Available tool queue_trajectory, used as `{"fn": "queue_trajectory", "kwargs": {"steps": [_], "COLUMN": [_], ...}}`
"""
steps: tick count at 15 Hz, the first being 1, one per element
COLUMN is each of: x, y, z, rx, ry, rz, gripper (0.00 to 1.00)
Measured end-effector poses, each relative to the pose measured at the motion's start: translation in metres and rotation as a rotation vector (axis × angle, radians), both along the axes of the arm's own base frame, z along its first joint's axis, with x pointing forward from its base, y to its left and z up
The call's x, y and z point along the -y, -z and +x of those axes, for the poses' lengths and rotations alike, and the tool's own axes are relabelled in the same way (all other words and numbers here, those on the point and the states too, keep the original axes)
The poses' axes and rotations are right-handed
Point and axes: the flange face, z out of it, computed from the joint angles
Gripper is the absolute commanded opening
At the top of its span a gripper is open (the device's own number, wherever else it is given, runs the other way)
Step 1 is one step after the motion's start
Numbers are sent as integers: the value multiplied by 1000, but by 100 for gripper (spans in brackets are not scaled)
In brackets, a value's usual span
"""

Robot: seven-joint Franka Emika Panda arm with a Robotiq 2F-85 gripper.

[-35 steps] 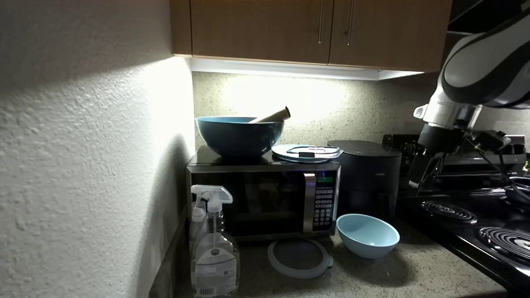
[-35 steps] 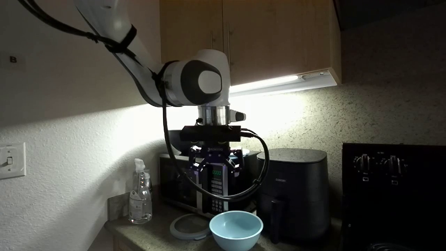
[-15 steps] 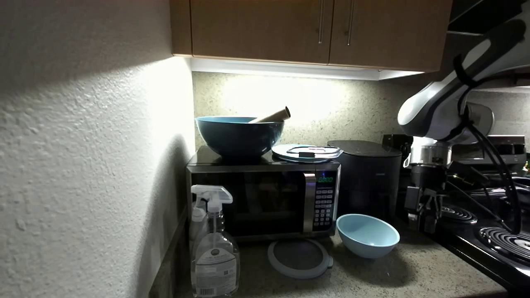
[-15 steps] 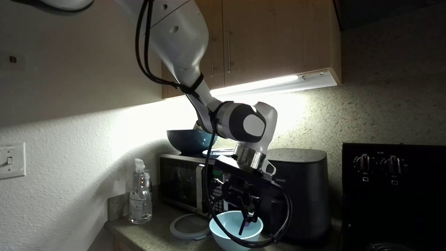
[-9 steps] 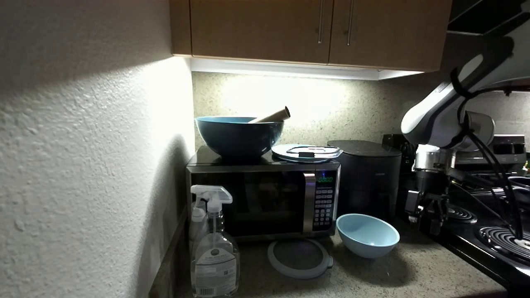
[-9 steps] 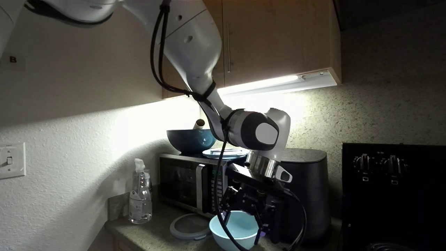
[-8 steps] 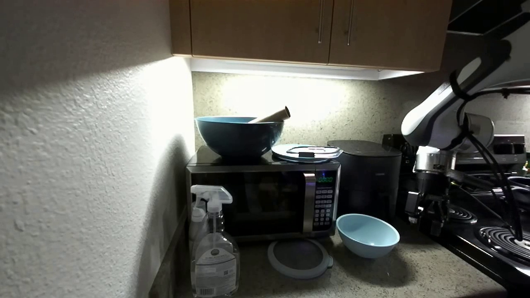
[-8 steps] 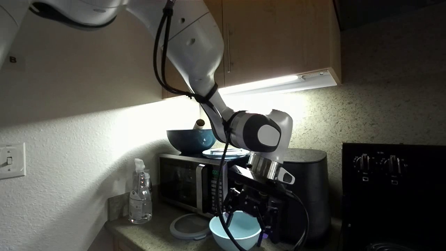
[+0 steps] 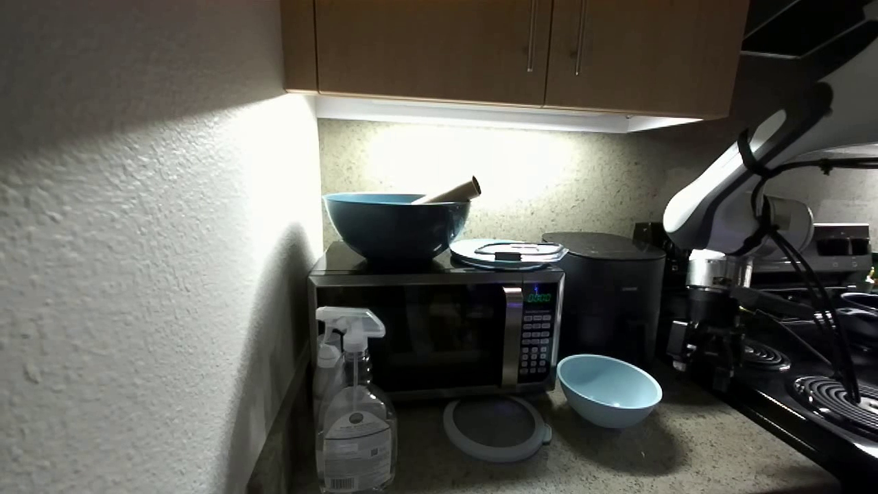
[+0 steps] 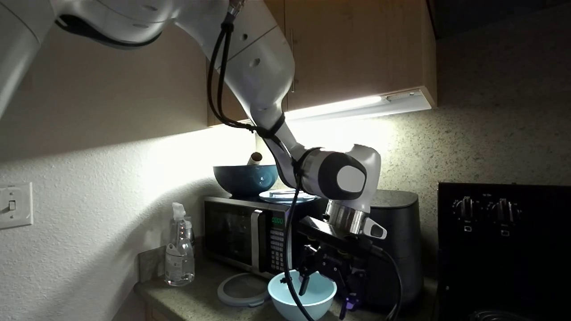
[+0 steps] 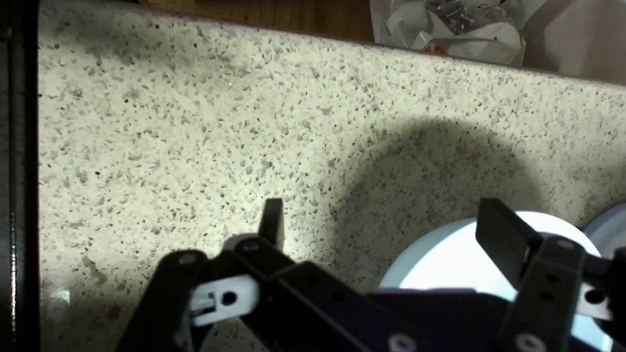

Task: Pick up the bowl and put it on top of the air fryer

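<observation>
End effector, spread and empty, hangs near the light blue bowl on the counter by the air fryer; a misaligned descent could tip or shove the bowl

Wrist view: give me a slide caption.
Open hand over the speckled counter, one finger partly hiding the light blue bowl, not yet gripped.

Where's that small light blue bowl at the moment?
In an exterior view, the light blue bowl sits at lower right on the counter, in front of the black air fryer and just right of the flat round lid.
</observation>
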Motion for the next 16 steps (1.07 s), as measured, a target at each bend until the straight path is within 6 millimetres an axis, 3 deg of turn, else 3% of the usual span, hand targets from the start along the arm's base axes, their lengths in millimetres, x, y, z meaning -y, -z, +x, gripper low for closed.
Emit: {"fn": "queue_trajectory", "kwargs": {"steps": [4, 11, 16], "x": [6, 26, 17], "y": [2, 31, 31], "z": [14, 25, 37], "rx": [103, 172, 223], "ry": [43, 134, 115], "rz": [-46, -70, -99], "gripper": [100, 100, 100]}}
